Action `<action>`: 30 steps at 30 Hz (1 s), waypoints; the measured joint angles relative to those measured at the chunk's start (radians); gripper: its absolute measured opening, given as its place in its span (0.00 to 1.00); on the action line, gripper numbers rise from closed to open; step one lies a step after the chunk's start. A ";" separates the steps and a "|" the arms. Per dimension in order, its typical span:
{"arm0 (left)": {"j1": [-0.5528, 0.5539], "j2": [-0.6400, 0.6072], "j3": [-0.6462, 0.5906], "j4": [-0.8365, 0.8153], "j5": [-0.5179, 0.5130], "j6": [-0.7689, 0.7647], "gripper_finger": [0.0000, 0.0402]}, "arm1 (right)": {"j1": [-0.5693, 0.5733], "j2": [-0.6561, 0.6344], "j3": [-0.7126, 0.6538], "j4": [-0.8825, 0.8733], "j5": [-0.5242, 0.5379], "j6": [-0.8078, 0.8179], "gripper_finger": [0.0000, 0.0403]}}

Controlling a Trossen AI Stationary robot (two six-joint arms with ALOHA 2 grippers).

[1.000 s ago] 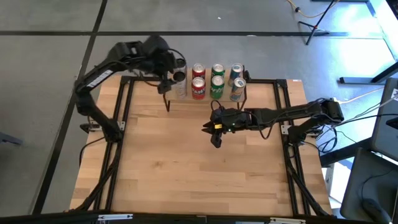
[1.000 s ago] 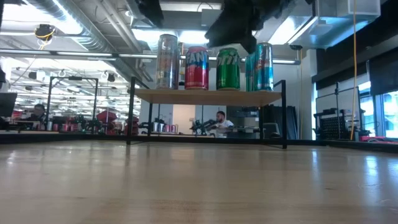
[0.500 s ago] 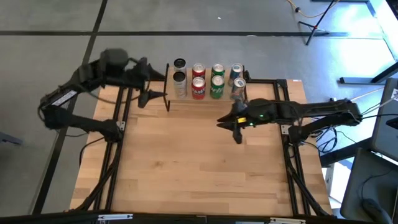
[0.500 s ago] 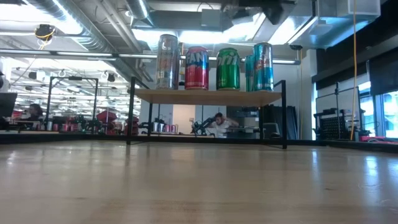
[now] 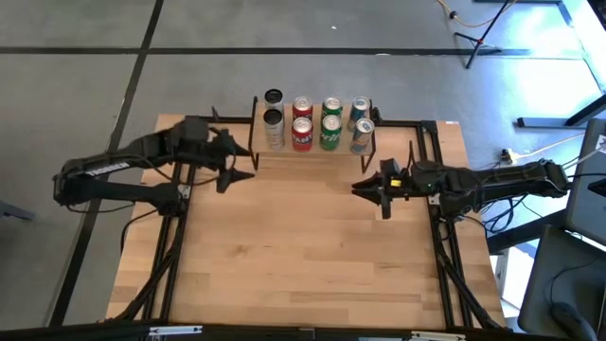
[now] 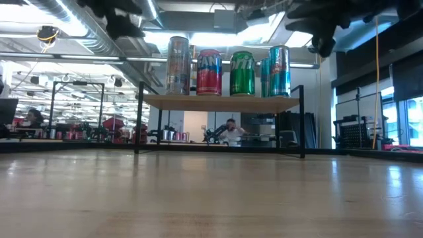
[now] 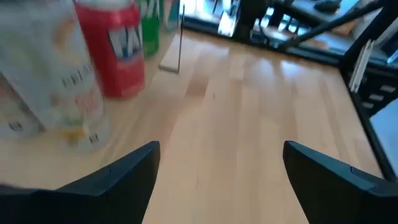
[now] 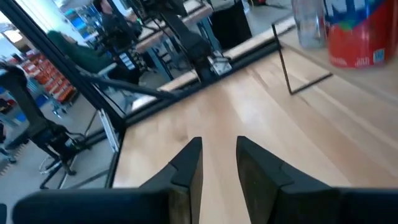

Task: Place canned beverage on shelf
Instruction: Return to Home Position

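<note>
Bright, even overhead light on table (image 5: 303,256); ceiling lamps (image 6: 69,28) glare in low view; shadows faint

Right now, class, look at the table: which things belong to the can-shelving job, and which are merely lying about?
Job: shelf; white and yellow cans; red cans; green cans; blue cans; left tool; right tool.
Lying about: floor cable; tripod stand; person in the room behind.

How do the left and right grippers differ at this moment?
The left gripper is open wide; the right gripper shows only a narrow gap. In the high view the left gripper hangs off the left end of the shelf, the right gripper off its right end. Both hold nothing and are clear of the shelf.
</note>
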 joint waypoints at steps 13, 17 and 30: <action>-0.197 -0.141 -0.389 0.420 -0.126 -0.020 0.81 | 0.073 -0.043 -0.070 0.021 0.053 -0.115 0.22; -0.242 -0.255 -0.459 0.480 -0.203 0.000 0.81 | 0.117 -0.112 -0.188 0.135 0.049 -0.134 0.22; -0.255 -0.598 -0.669 0.527 -0.143 -0.051 0.81 | 0.125 -0.406 -0.507 0.411 0.034 -0.202 0.22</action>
